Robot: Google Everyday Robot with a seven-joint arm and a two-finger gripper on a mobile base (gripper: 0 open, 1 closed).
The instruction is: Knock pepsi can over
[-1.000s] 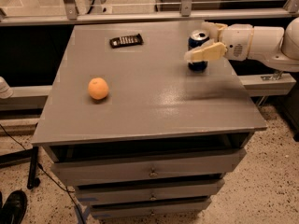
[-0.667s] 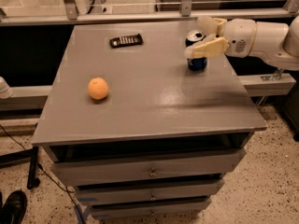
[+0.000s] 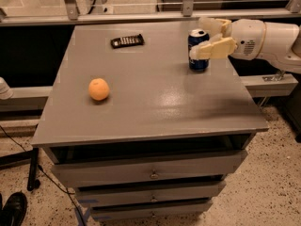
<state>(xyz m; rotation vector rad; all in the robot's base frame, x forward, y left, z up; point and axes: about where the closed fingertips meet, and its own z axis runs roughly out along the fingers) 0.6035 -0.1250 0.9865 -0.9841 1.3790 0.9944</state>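
Observation:
The pepsi can (image 3: 198, 55) is dark blue with a silver top. It stands upright near the right back of the grey table top (image 3: 155, 102). My gripper (image 3: 198, 37) reaches in from the right on a white arm (image 3: 268, 39). It is open. The near cream finger (image 3: 214, 48) lies across the can's front upper side. The far finger (image 3: 211, 25) is behind the can. The can sits between the two fingers near their tips.
An orange fruit (image 3: 99, 89) lies on the left of the table. A black remote-like device (image 3: 127, 41) lies at the back. The table has drawers (image 3: 150, 171) below its front edge. A glass rail (image 3: 141, 13) runs behind the table.
The gripper has shifted slightly upward. The can still stands upright in the same place.

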